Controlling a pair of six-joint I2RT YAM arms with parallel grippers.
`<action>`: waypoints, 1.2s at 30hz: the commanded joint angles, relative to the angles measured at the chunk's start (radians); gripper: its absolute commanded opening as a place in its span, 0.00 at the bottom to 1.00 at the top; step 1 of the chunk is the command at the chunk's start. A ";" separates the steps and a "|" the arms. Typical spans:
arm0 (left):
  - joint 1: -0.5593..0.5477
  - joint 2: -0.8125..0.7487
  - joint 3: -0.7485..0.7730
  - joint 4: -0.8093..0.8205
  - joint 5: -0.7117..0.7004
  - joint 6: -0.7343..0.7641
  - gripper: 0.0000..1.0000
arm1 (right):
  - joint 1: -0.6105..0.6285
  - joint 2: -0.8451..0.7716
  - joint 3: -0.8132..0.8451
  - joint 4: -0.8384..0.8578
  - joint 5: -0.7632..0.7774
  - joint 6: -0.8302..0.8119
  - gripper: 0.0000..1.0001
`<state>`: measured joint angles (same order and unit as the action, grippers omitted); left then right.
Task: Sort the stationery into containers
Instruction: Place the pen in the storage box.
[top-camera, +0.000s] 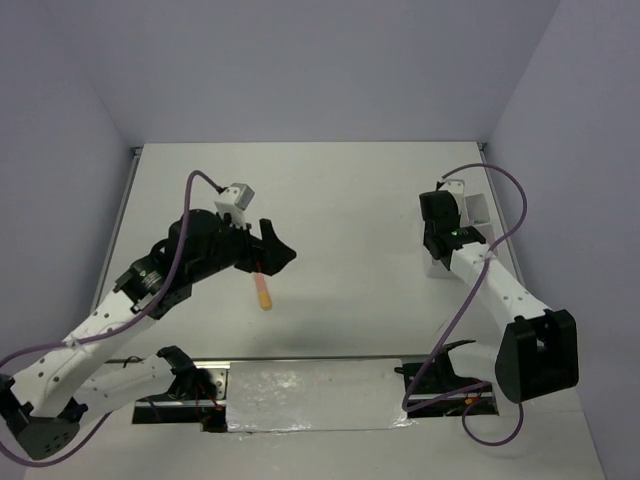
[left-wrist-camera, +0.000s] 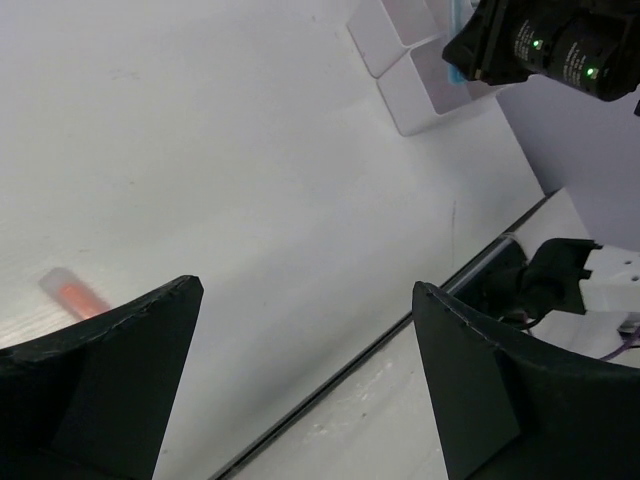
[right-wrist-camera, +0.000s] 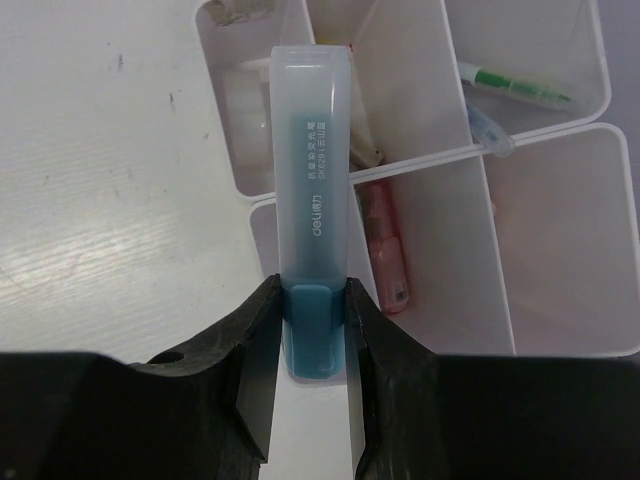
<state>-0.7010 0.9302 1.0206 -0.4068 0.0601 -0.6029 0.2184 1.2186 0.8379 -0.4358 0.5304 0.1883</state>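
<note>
My right gripper is shut on a blue marker with a frosted cap and holds it over the near-left part of the white divided tray. In the tray lie a pink marker, a green pen and other pieces. In the top view the right gripper hovers over the tray at the right. My left gripper is open and empty, well above an orange marker lying on the table. In the left wrist view the gripper is open, with the orange marker to its left.
A shiny metal strip runs along the near table edge between the arm bases. Grey walls close in the table at the back and sides. The tray and the right gripper show at the top of the left wrist view.
</note>
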 joint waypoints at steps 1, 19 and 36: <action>0.001 -0.083 -0.007 -0.110 -0.094 0.089 0.99 | -0.022 -0.001 0.032 0.060 0.026 -0.009 0.09; 0.001 -0.177 -0.089 -0.141 -0.181 0.166 0.99 | -0.024 -0.008 -0.054 0.054 0.008 0.063 0.17; 0.035 -0.182 -0.119 -0.115 -0.135 0.192 0.99 | -0.022 -0.033 -0.088 0.052 0.011 0.083 0.25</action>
<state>-0.6724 0.7620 0.9085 -0.5610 -0.0940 -0.4423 0.1982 1.1969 0.7425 -0.4076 0.5194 0.2573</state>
